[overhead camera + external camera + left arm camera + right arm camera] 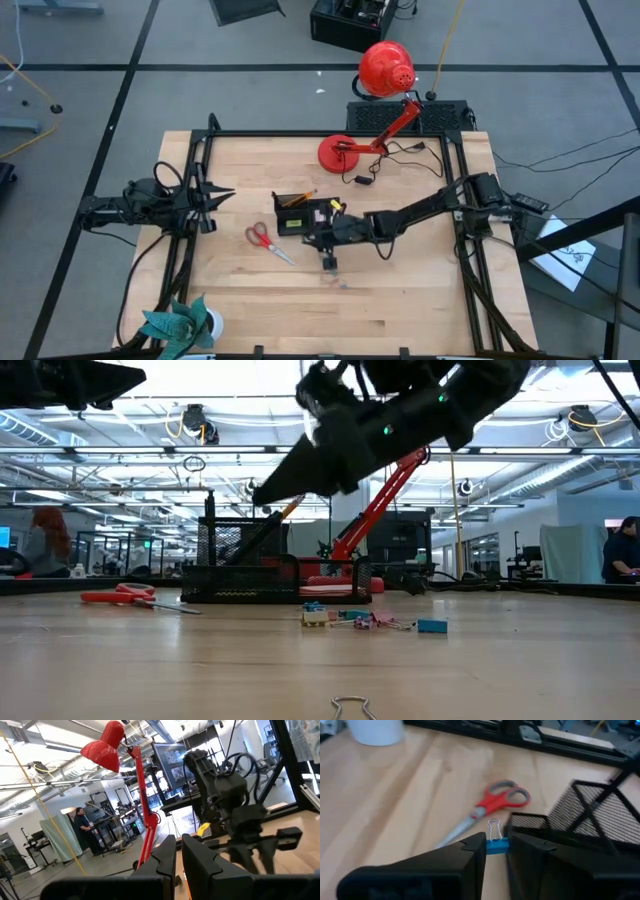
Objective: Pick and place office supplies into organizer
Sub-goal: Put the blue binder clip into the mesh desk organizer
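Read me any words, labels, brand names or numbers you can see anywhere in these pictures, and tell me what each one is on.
None can be read.
Screen behind the red lamp: shows images, any text too blurred to read.
White sheet on the floor beside the table: dark markings, too small to read.
Scissors, organizer, blue binder clip: no lettering visible.
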Controlling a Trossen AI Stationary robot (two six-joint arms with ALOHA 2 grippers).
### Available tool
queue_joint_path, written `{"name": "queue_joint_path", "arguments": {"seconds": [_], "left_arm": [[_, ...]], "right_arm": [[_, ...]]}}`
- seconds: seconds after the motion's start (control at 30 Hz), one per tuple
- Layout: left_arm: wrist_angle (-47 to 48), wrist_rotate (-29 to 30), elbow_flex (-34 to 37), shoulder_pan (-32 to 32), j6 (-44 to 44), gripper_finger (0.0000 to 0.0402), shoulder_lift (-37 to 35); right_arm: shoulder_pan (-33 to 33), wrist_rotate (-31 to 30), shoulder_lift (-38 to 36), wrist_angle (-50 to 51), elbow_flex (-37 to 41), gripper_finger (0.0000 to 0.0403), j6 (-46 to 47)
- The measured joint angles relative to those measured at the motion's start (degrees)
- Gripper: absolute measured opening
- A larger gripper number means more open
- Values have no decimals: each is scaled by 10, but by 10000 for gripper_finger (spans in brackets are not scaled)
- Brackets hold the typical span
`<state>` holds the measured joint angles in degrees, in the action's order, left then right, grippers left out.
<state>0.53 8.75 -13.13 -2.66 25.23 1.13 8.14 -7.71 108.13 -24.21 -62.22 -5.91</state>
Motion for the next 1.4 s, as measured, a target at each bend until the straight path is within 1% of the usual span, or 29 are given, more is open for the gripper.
{"name": "queue_joint_path", "arguments": {"seconds": [0.13, 0.23, 0.37, 0.47, 0.57, 0.67, 0.73, 0.9, 1.07, 1.13, 1.23, 1.4], "left_arm": [[0, 3, 0, 0, 0, 35, 0], [0, 3, 0, 0, 1, 35, 0], [0, 3, 0, 0, 1, 35, 0], [0, 4, 0, 0, 2, 35, 0], [1, 4, 0, 0, 6, 35, 0], [2, 8, 0, 0, 6, 35, 0], [3, 8, 0, 0, 6, 35, 0], [5, 8, 0, 0, 6, 35, 0], [6, 8, 0, 0, 6, 35, 0], [6, 8, 0, 0, 5, 35, 0], [6, 8, 0, 0, 5, 35, 0], [6, 8, 0, 0, 5, 35, 0]], "right_arm": [[-24, 0, 7, -23, -1, 67, 6], [-41, 2, 15, -17, 0, 66, 8], [-55, 4, 41, -56, -1, 68, 15], [-63, 23, 71, -63, -20, 69, 22], [-67, 31, 99, -48, -50, 69, 23], [-67, 30, 119, -11, -78, 70, 23], [-66, 16, 122, 14, -94, 73, 22], [-67, 1, 120, 40, -111, 90, 18], [-67, -1, 115, 37, -114, 121, 19], [-66, -14, 116, 40, -114, 135, 23], [-62, -16, 117, 39, -114, 151, 19], [-47, -17, 92, 43, -113, 159, 10]]}}
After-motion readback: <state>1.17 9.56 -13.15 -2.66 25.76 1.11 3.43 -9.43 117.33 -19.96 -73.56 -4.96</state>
